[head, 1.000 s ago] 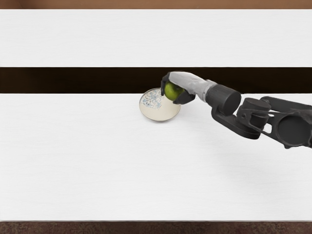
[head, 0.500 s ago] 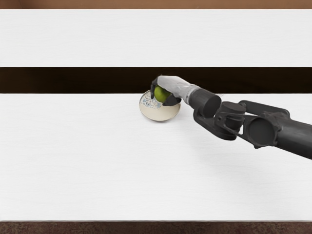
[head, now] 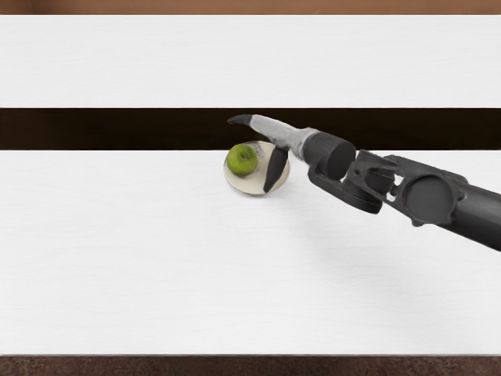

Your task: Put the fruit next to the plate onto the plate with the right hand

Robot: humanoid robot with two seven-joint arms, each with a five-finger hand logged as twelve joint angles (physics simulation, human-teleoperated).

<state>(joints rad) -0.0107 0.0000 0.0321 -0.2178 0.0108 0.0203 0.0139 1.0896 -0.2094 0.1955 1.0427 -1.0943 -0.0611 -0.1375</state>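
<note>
Green fruit (head: 242,160) sits on plate (head: 252,188) nr far edge of white table (head: 156,258). Right hand (head: 275,143) over plate, fingers spread wide, holding nothing. Dark gap (head: 117,129), then 2nd white surface (head: 235,63) behind.

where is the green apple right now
In the head view, the green apple sits on the left side of the plate, just left of the open right hand.

The fruit (head: 242,160) is bright green, the plate (head: 252,186) cream. The right hand (head: 275,137) is pale grey with black fingertips (head: 237,121), its arm (head: 423,200) dark grey. The table (head: 156,258) is white, with a black band (head: 117,129) across the upper frame and brown strips (head: 235,366) at the top and bottom edges.
</note>
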